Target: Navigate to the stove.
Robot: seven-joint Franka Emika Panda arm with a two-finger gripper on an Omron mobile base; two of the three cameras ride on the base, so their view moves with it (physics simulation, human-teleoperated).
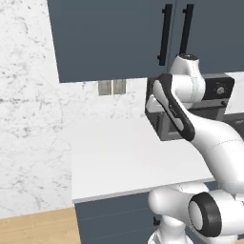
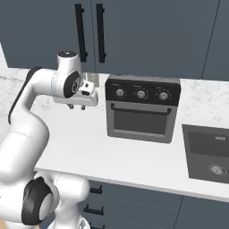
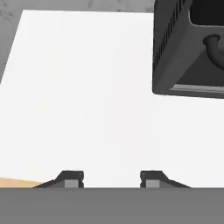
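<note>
The stove is out of view. My gripper [image 3: 111, 179] hangs open over a white counter [image 3: 87, 96] with nothing between its fingertips [image 3: 72, 178]. From the right base view the gripper [image 2: 77, 106] is a little above the counter, left of a small grey toaster oven [image 2: 141, 114] with three knobs. That toaster oven [image 1: 164, 125] is partly hidden behind my arm in the left base view, and its dark corner [image 3: 183, 57] sits at the upper right of the hand view.
Dark blue upper cabinets [image 2: 147, 36] with black bar handles [image 2: 79, 31] hang above the counter [image 1: 124, 157]. A dark sink [image 2: 208, 152] is set into the counter at the right. A marble wall [image 1: 28, 119] bounds the counter's left end, with wood floor [image 1: 38, 228] below.
</note>
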